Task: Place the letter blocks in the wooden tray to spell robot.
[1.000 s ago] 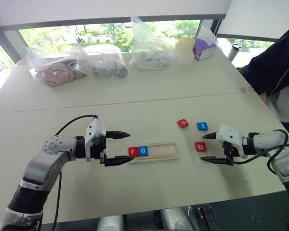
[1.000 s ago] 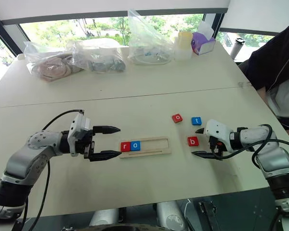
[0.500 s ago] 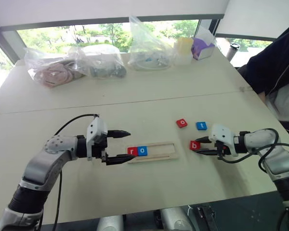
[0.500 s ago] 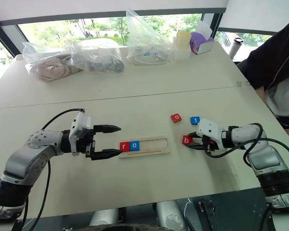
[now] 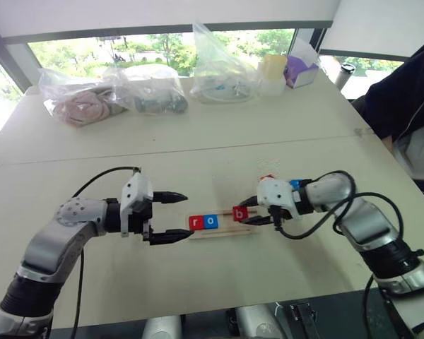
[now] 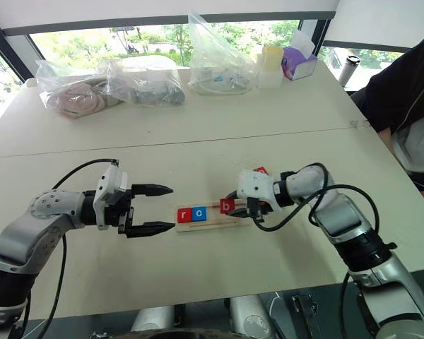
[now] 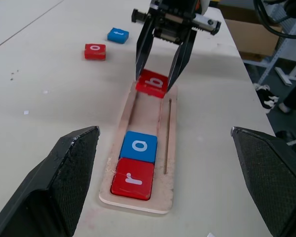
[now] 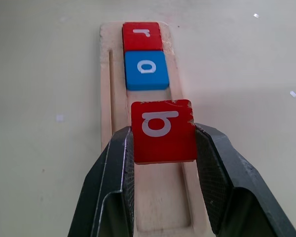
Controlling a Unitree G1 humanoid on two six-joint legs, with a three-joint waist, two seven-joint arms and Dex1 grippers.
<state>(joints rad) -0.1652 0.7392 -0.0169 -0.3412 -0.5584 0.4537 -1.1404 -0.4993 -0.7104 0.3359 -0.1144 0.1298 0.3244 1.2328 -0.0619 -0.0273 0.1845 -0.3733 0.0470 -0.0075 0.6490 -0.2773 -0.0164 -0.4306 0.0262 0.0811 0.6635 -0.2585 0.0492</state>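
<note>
The wooden tray lies in front of me with a red r block and a blue o block side by side at its left end. My right gripper is shut on the red b block. It holds the block just over the tray's middle, a small gap to the right of the blue o. A red o block and a blue t block lie loose on the table beyond the tray's right end. My left gripper stands open and empty at the tray's left end.
Plastic bags with contents, a pale cup and a purple box line the far side of the table. A person in dark clothing sits at the right edge.
My right gripper shut on the red b block and carried it left from the table to over the tray. The left arm stayed in place, open.
</note>
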